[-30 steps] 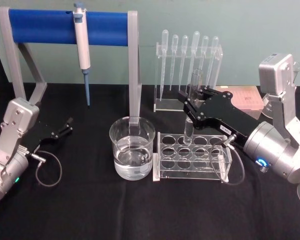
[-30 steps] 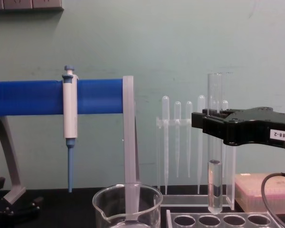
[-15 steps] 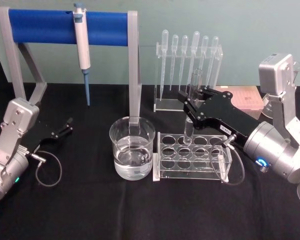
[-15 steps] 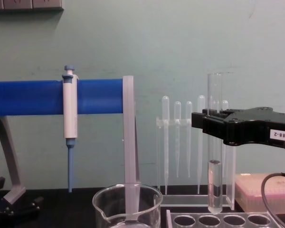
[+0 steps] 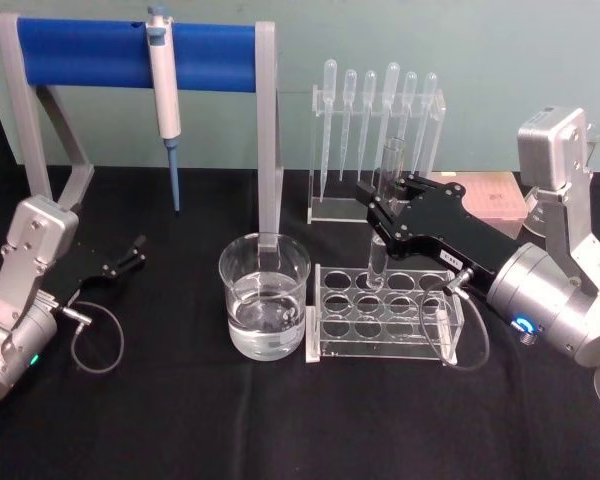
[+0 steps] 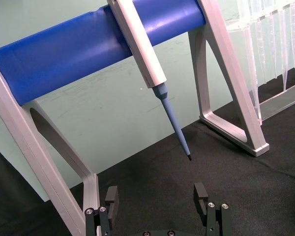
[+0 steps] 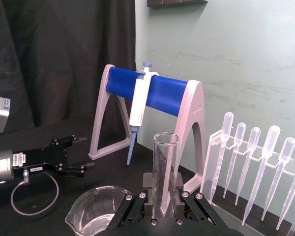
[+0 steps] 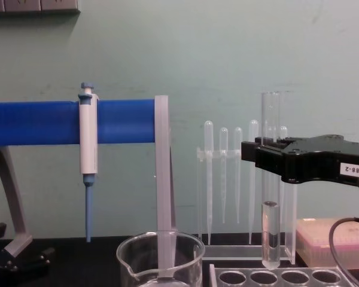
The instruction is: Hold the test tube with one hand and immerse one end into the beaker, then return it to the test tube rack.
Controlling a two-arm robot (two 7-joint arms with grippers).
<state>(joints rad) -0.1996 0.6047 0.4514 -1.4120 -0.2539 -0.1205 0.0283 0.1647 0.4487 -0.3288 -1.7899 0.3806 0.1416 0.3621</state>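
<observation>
My right gripper (image 5: 379, 213) clamps the tube (image 8: 270, 234) upright, its bottom just above the rack (image 5: 385, 343), seemingly over a back hole; left gripper (image 5: 135, 251) parked at left, fingers wide; I'd keep it plumb and lift clear before crossing to the beaker (image 5: 242, 320).

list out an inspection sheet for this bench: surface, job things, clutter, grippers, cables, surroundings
surface: black cloth, no spills seen
job's things: test tube upright, its round end just above the rack; beaker part filled with clear liquid, on the rack's left
clutter: pipettor hanging on the blue stand; pipettes in a clear holder; pink box at the back
grippers: right gripper shut on the test tube over the rack; left gripper open, parked at the left
cables: left wrist cable looped on the cloth; right wrist cable looped over the rack's right end
surroundings: pale green wall, dark curtain
</observation>
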